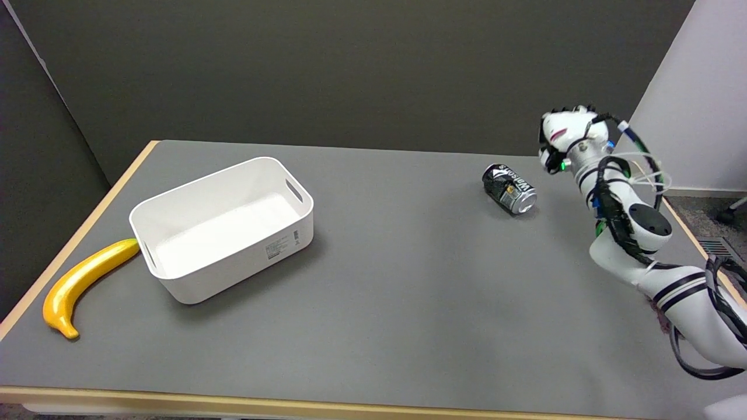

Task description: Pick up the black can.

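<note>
Hovering my right hand [561,135] empty, fingers curled loosely, I see the black can [509,188] lying toppled at its seven o'clock, long axis running ten-to-four.

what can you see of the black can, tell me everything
The black can lies on its side on the grey table, toward the far right. It looks like a metal drink can: black body with white lettering and a patterned label, silver end tilted toward the camera and to the right. It seems intact. Nothing touches it but the table; the right hand is up beside it, to its right, apart from it.
</note>
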### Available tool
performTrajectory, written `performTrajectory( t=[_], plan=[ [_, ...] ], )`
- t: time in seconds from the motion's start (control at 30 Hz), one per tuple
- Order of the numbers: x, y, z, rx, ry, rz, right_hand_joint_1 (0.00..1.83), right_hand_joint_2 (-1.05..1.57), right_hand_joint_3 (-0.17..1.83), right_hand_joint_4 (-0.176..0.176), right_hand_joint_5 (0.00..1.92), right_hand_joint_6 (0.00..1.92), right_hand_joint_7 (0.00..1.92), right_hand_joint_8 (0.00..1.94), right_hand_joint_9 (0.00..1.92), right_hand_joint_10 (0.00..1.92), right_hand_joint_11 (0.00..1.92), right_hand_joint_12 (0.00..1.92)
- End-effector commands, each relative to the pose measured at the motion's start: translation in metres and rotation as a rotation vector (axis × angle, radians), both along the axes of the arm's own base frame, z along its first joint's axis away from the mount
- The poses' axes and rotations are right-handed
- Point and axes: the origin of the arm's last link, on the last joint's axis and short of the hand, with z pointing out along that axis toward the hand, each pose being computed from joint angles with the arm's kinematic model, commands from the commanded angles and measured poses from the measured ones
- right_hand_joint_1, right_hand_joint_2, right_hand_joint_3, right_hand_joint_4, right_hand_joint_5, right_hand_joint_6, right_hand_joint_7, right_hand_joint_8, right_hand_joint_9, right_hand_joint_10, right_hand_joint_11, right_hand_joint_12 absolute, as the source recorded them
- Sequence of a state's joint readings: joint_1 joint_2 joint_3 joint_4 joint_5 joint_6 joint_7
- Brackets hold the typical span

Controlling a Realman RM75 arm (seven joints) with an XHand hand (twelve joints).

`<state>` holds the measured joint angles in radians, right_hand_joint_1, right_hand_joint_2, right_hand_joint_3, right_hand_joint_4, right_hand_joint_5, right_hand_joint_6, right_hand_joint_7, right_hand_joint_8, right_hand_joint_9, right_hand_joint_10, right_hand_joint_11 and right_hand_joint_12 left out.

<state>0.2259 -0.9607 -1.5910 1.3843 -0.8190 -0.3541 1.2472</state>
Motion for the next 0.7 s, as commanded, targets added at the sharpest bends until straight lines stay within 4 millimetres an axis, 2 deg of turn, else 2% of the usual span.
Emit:
performTrajectory(
  t=[0.03,0.1,0.13,0.2,0.27,0.33,0.47,0.7],
  plan=[
    [0.059,0.008,-0.019,-0.05,0.231,0.205,1.16,1.35,-0.05,-0.176,0.46,1.54,0.79,1.57,0.81,1.32,0.27,1.92],
    [0.056,0.008,-0.017,-0.046,0.181,0.21,1.15,1.36,-0.07,-0.176,0.46,1.54,0.78,1.59,0.8,1.32,0.23,1.92],
    [0.053,0.008,-0.018,-0.036,0.133,0.215,1.08,1.27,0.09,-0.159,0.45,1.47,0.78,1.5,0.78,1.32,0.24,1.92],
    [0.047,0.006,-0.018,-0.023,0.082,0.208,0.67,0.79,0.89,-0.085,0.41,1.04,0.72,0.99,0.68,1.27,0.31,1.84],
    [0.038,0.004,-0.02,-0.014,0.068,0.18,0.33,0.71,0.85,-0.107,0.29,0.56,0.49,0.53,0.41,1.0,0.26,1.41],
    [0.03,0.002,-0.021,-0.01,0.06,0.158,0.28,0.68,0.84,-0.116,0.24,0.48,0.41,0.44,0.33,0.92,0.17,1.31],
    [0.016,0.0,-0.023,-0.008,0.023,0.12,0.24,0.65,0.8,-0.128,0.19,0.41,0.3,0.36,0.19,0.79,0.07,1.22],
    [-0.018,0.0,-0.013,-0.063,-0.072,0.038,0.24,0.64,0.79,-0.15,0.17,0.41,0.26,0.35,0.15,0.76,0.03,1.21]
  ],
)
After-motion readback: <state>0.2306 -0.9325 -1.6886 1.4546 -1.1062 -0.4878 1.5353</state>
